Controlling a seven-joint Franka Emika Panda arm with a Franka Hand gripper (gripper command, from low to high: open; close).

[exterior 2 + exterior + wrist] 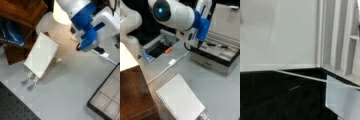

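Observation:
My white arm with its blue wrist mount (pixel 202 26) hangs over the left end of an open grey case (pixel 220 58) in a front view. The gripper (pixel 198 45) is mostly hidden behind the blue mount, well above the case's tray and its near rim. Small dark tools (pixel 211 44) lie in that tray close by. The wrist view looks down at the case's pale lid (pixel 290 35) and ribbed compartments (pixel 340 37), and at the dark space beyond the table's edge. I see nothing held.
A white cable with a plug block (pixel 172 62) crosses the grey table, an orange item (pixel 168 50) beyond it. A white spiral notebook (pixel 180 100) (pixel 41 57) leans by a wooden shelf (pixel 22 10). A dark bin (pixel 157 50) sits at the back left.

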